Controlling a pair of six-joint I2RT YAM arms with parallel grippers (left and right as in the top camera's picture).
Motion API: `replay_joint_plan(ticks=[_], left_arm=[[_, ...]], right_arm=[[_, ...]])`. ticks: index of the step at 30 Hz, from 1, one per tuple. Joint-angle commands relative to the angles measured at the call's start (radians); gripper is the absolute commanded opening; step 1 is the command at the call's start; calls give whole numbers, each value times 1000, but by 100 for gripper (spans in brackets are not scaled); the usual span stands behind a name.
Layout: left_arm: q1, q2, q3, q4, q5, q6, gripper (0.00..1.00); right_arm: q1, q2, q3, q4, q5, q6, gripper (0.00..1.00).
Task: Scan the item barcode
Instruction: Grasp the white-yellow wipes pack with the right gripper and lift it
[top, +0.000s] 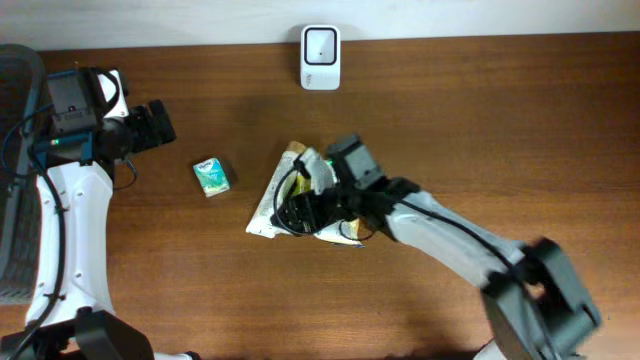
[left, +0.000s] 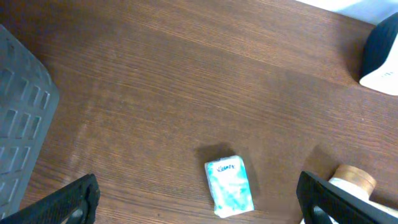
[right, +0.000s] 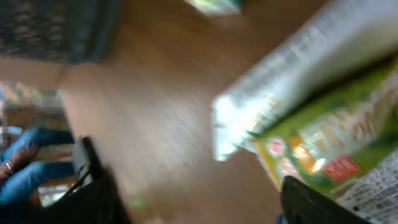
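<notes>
The right gripper (right: 186, 168) had its two fingers apart over the snack packet (top: 268, 208). In the blurred wrist view one corner of the packet lay in the gap, close to the finger at 4 o'clock, and most of the gap was bare wood. Nothing was clamped yet. From above, the packet lay flat near the middle of the table (top: 480, 120), partly hidden by the gripper. A separate long white package beside it stuck out toward 8 o'clock.

The scanner (top: 320, 57) stood at 12 o'clock from the packet, well apart, at the table's far edge. A small tissue pack (top: 211, 177) lay at 9 o'clock. Beyond it, toward 10 o'clock, the left gripper (top: 158, 124) hung with its jaws wide and empty. A grey basket (top: 15, 120) sat at the far 9 o'clock edge.

The step in hand looked like taking hold of the packet. To do it well, the fingers should probably settle further onto the packet before closing, so they pinch a firm margin and not just the slippery corner. The grip should leave the printed face uncovered. The barcode could not be found in these pictures, so the hold should allow turning the packet toward the scanner at 12 o'clock.
</notes>
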Motion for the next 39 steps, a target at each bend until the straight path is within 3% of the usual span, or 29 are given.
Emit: replay_joint_plan(ticks=[1,5,7,10,12,16,21,28,31,32,33,36,39], left_arm=[[1,0,-2,2,-4,16,99],[1,0,-2,2,-4,16,99],[1,0,-2,2,-4,16,99],[1,0,-2,2,-4,16,99],[1,0,-2,2,-4,16,99],[1,0,-2,2,-4,16,99],[1,0,-2,2,-4,16,99],[1,0,-2,2,-4,16,99],[1,0,-2,2,-4,16,99],[1,0,-2,2,-4,16,99],[1,0,-2,2,-4,16,99],[1,0,-2,2,-4,16,99],[1,0,-2,2,-4,16,99]], right_arm=[[0,41,3,-51,132,117,75],[-78,-28,36,-281,246,119,74],[-156,-80,87,-480,341,31,76],[-251,-87,118,-621,425,-93,81],[-312,-87,118,-640,463,-106,82],[-487,-93,197,-671,273,-223,83],[-691,-69,204,-743,152,-270,95],[-702,132,101,-565,-129,-354,99],[-666,223,101,-528,-126,-354,100],[-650,253,101,-512,-128,-354,95],[-632,274,101,-495,-128,-354,85],[-621,283,101,-470,-128,-351,43],[-649,282,114,-475,-145,-350,14]])
